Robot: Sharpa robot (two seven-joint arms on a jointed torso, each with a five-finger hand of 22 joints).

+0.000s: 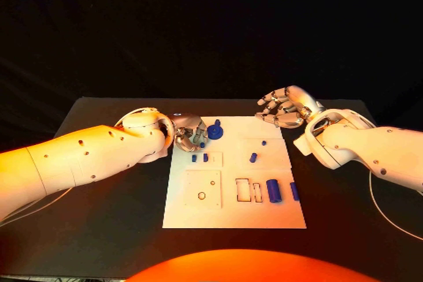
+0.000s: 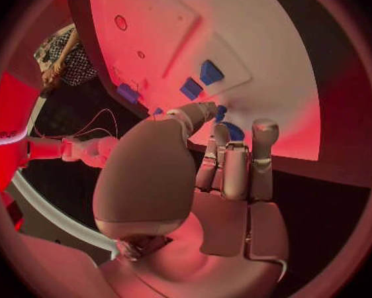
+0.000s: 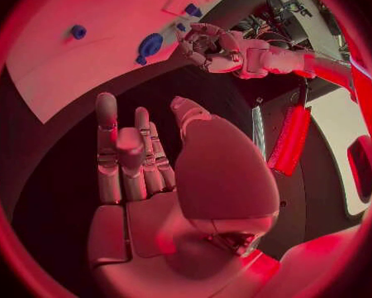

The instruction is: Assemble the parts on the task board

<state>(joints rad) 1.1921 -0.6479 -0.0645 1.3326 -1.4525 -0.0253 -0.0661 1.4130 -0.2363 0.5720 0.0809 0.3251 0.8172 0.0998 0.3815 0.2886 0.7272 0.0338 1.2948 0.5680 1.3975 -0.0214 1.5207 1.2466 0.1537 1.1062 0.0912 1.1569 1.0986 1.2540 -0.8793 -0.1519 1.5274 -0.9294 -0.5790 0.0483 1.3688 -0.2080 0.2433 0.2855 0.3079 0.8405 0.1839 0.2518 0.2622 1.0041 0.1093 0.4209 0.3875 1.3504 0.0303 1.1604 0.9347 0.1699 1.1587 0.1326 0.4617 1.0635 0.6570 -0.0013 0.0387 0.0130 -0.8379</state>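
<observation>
The white task board (image 1: 233, 216) lies in the middle of the table. My left hand (image 1: 187, 137) hovers over its far left corner with fingers curled. In the left wrist view a small blue part (image 2: 233, 131) lies on the board beyond the thumb and fingertips (image 2: 222, 136). A round blue part with a peg (image 1: 214, 132) stands just beside that hand, apart from it in the right wrist view (image 3: 149, 45). My right hand (image 1: 283, 109) floats above the board's far right corner, fingers loosely bent, holding nothing.
Two small blue pieces (image 1: 200, 158) sit on a raised plate, also in the left wrist view (image 2: 201, 79). Others lie mid-board (image 1: 253, 157). A blue cylinder (image 1: 273, 191) and another piece (image 1: 294, 191) rest at the right, beside rectangular slots (image 1: 242, 190).
</observation>
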